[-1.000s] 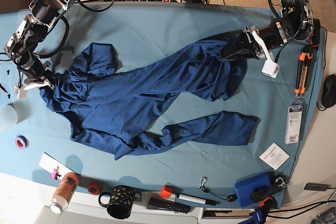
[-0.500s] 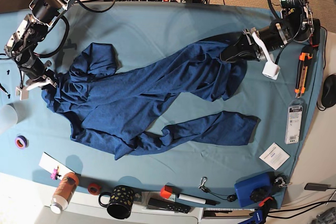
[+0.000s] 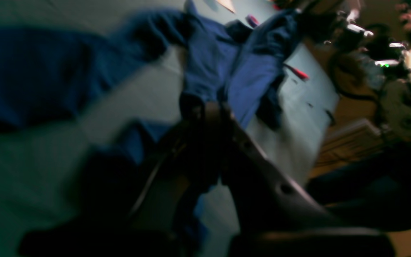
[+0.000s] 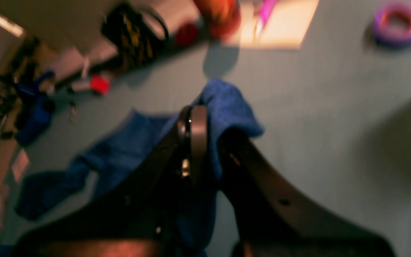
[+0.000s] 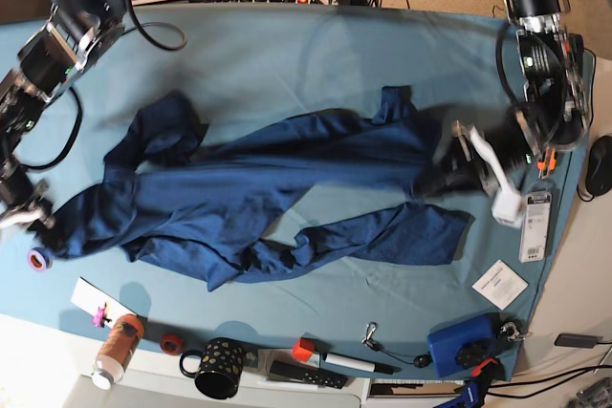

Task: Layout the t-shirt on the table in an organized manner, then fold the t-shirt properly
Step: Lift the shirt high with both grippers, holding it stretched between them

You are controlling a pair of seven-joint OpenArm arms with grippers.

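Navy fabric of the t-shirt (image 4: 223, 103) sat pinched between the pressed-together jaws of the right gripper (image 4: 205, 117) in the right wrist view, a fold of it bulging just past the fingertips above the teal table (image 4: 334, 117). Beyond that fold, near the table's edge, lay a purple tape ring (image 4: 397, 22) and a black spotted mug (image 4: 134, 28), both blurred. In the left wrist view, the left gripper (image 3: 209, 107) likewise had its jaws pressed together on the shirt's cloth, with the garment running away from the fingertips across the table. The base view showed the t-shirt (image 5: 277, 188) stretched lengthwise across the table (image 5: 287, 54) between the two grippers, the right gripper (image 5: 43, 226) holding one end near the purple tape ring (image 5: 38, 259), the left gripper (image 5: 445, 174) holding the opposite end, one loose lobe of cloth lying below it.
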